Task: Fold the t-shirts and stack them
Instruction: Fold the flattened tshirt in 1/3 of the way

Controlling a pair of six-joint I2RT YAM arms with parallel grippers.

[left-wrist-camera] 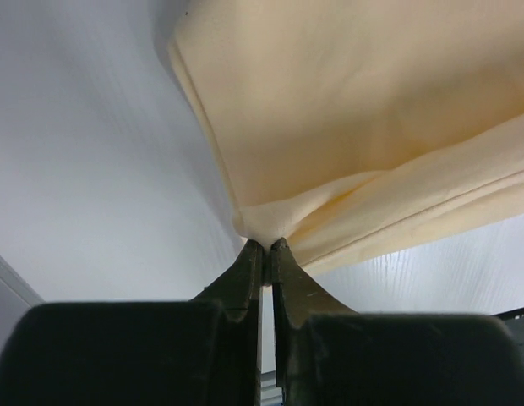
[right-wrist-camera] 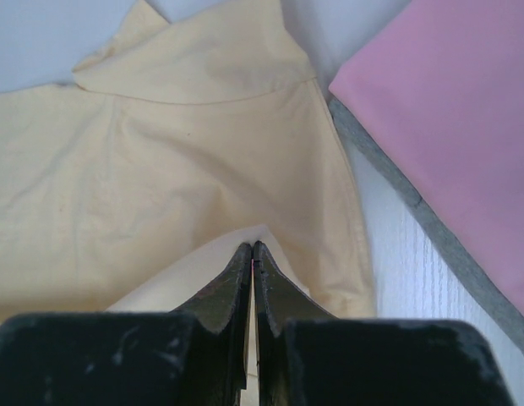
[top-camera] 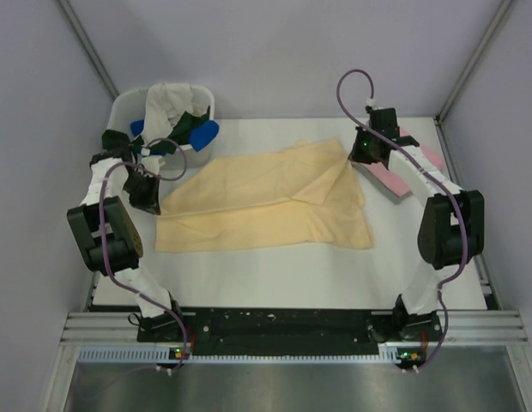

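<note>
Holds a peach-yellow t-shirt [left-wrist-camera: 346, 110] corner, lower centre, between pressed-together left fingers [left-wrist-camera: 243, 275]; pinches its raised fold in closed right fingers [right-wrist-camera: 232, 283], pink t-shirt [right-wrist-camera: 448, 127] upper right.

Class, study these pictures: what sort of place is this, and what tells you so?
Probably a robot test cell, not a home: plain grey walls box in a white table, and two robot arms are bolted to its metal rail.

I see the yellow shirt [top-camera: 249, 206] spread flat, its right part folded over; the pink shirt [right-wrist-camera: 448, 127] lies folded beside its far-right corner.
</note>
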